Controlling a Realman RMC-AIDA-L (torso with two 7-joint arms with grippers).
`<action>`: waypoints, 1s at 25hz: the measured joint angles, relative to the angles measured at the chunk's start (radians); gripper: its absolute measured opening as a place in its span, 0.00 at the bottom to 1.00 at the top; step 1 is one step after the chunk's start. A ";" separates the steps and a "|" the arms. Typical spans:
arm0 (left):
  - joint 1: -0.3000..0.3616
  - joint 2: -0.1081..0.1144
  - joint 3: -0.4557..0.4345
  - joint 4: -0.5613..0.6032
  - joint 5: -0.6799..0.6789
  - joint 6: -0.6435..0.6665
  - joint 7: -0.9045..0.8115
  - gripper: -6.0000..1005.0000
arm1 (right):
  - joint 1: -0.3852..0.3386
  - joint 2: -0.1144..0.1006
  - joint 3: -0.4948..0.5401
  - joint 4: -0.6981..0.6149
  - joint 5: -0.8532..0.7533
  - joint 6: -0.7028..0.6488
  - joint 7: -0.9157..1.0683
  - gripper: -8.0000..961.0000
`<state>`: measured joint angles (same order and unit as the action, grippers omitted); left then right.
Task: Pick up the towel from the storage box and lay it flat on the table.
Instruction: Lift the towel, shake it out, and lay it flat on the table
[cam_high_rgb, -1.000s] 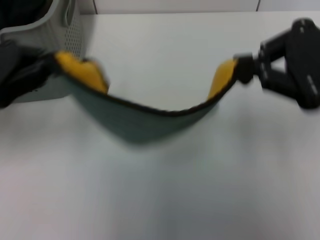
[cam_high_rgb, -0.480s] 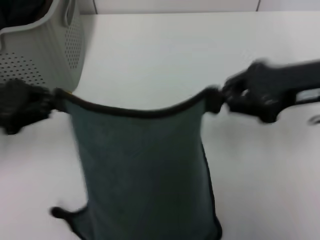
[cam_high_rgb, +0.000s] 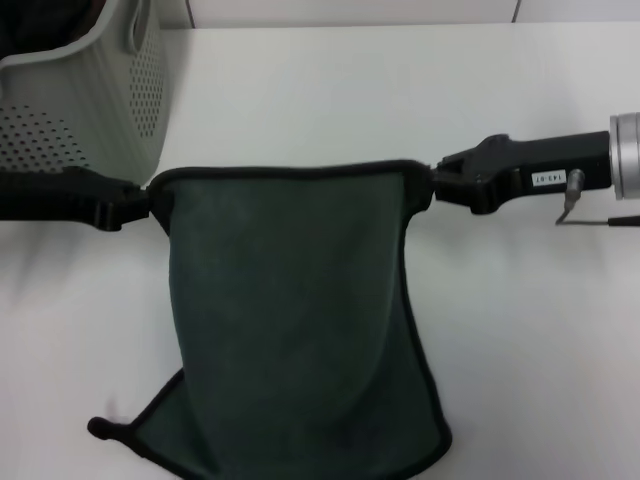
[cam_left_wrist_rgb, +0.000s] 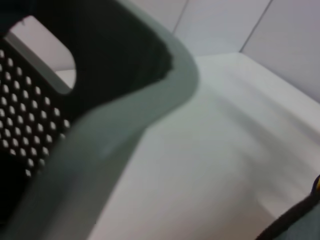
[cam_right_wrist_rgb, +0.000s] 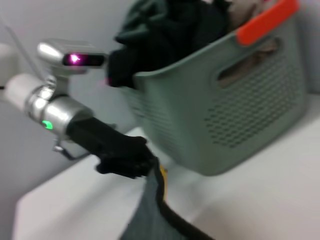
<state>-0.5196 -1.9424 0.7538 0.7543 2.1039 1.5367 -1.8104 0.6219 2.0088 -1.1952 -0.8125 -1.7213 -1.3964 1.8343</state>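
Towel (cam_high_rgb: 290, 320) hangs between left gripper (cam_high_rgb: 140, 203) and right gripper (cam_high_rgb: 432, 185).

towel (cam_high_rgb: 290, 320): soft matt cloth, fine napped face, thin black stitched edging
box (cam_high_rgb: 90, 110): matt plastic, smooth rim, sides pierced with small round holes
table (cam_high_rgb: 400, 90): smooth, plain, faint sheen
left gripper (cam_high_rgb: 135, 203): matt black casing
right gripper (cam_high_rgb: 445, 185): matt black casing, brushed metal collar behind
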 joint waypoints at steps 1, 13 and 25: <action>-0.007 -0.002 0.001 -0.003 0.008 -0.014 -0.003 0.02 | 0.005 -0.002 0.000 0.000 -0.015 0.025 -0.002 0.03; -0.029 -0.024 -0.004 -0.010 0.014 -0.071 0.007 0.02 | 0.082 0.001 -0.003 -0.021 -0.176 0.264 -0.004 0.03; -0.031 -0.055 -0.005 -0.007 0.003 -0.155 0.007 0.02 | 0.120 0.016 -0.036 -0.003 -0.219 0.298 -0.004 0.03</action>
<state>-0.5504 -1.9977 0.7485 0.7468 2.1072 1.3816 -1.8037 0.7420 2.0245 -1.2316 -0.8158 -1.9403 -1.0980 1.8300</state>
